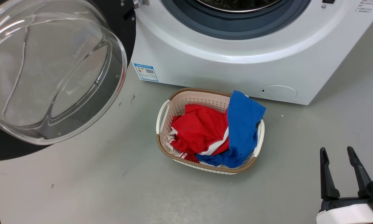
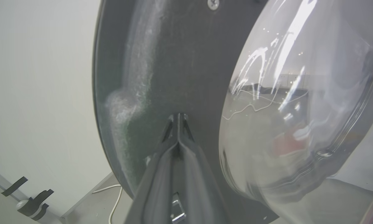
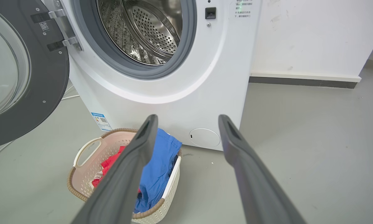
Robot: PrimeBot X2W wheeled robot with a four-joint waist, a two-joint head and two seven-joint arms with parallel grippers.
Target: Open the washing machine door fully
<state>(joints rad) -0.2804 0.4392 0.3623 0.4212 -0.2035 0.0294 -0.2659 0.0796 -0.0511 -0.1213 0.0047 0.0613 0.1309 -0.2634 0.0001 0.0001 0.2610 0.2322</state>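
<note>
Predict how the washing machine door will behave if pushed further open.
The washing machine door probably swings rigidly as one piece, since a metal hinge holds it. Its glass bowl looks slippery and likely heavy, so the left claw seems wiser on the dark ring.

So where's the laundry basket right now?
In the head view, the laundry basket sits on the floor at centre, just before the washing machine, right of the open washing machine door.
</note>
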